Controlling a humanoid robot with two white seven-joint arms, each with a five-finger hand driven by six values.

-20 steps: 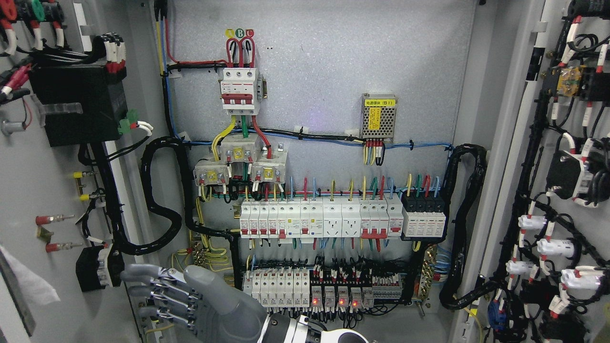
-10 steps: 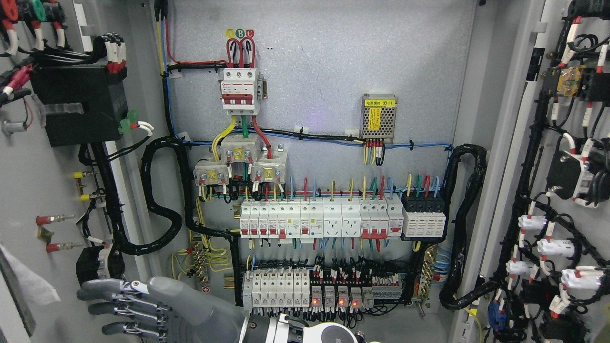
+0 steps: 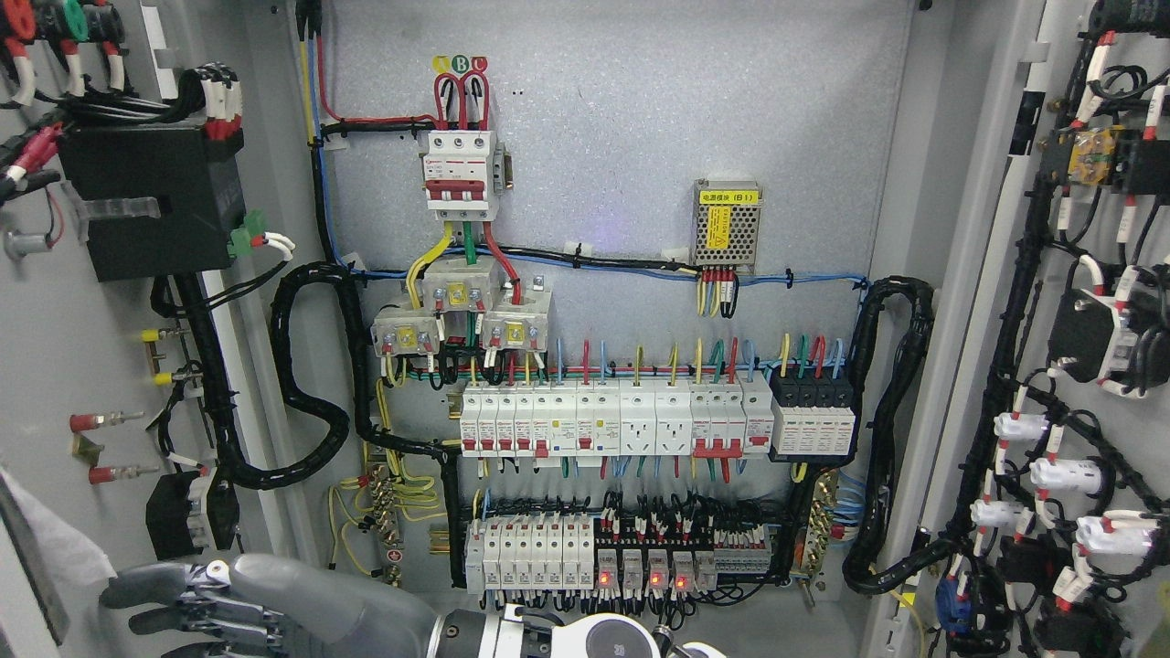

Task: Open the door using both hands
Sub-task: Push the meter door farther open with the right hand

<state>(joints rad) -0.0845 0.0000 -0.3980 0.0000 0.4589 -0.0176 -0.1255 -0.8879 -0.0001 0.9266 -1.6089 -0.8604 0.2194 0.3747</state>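
since a second ago our hand (image 3: 196, 599) slid left and lower, fingers spread, holding nothing, near the left door (image 3: 55, 366), already swung wide. we'd press flat, avoiding wiring (image 3: 206, 366).

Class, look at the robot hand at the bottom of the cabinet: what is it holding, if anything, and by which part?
Nothing. The hand is open, fingers extended toward the left door, grasping no part of it.

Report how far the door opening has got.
Not fully done: the left door and right door both stand open, the left still to be pushed wider, the breaker panel fully exposed. In hand: one hand, fingers spread and holding nothing, sits low by the left door; which arm it belongs to is unclear. Left: apparently pushing the left door further open.
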